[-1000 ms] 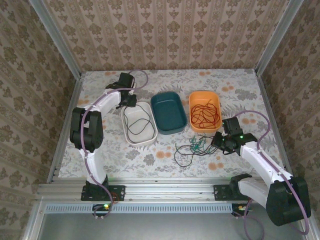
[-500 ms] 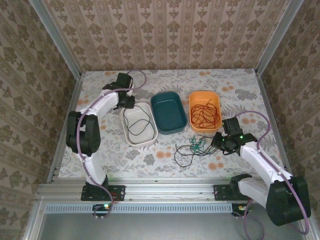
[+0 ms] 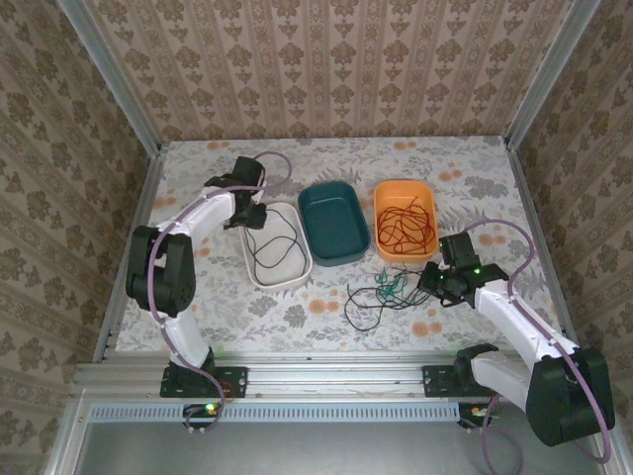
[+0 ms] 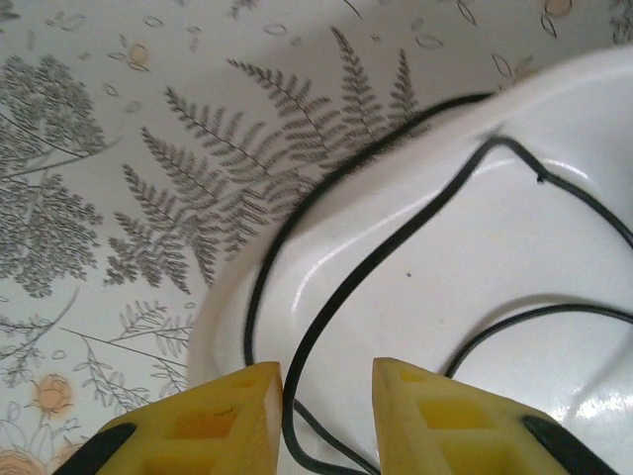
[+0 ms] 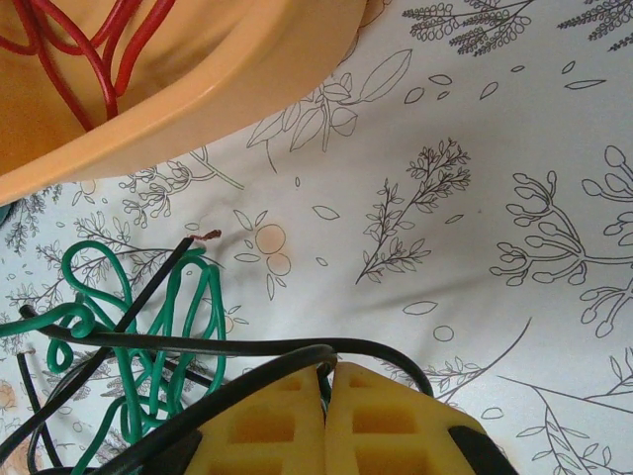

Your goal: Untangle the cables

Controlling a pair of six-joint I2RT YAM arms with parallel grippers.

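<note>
Now I see my right gripper (image 5: 328,376) pinched on a black cable (image 5: 247,382), my left gripper (image 4: 326,381) parted astride a black strand (image 4: 341,292) in the white tray (image 4: 445,262).

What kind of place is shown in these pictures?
Probably a robot test booth, not a home: wallpapered panels in a metal frame, and a left arm and right arm bolted to a rail.

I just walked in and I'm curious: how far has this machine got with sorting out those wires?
Done: the red wire lies in the orange tray, a black wire in the white tray, under the open left gripper. In hand: the right gripper looks shut on a second black wire. Left: it is tangled with the green wire on the table; the teal tray is empty.
</note>
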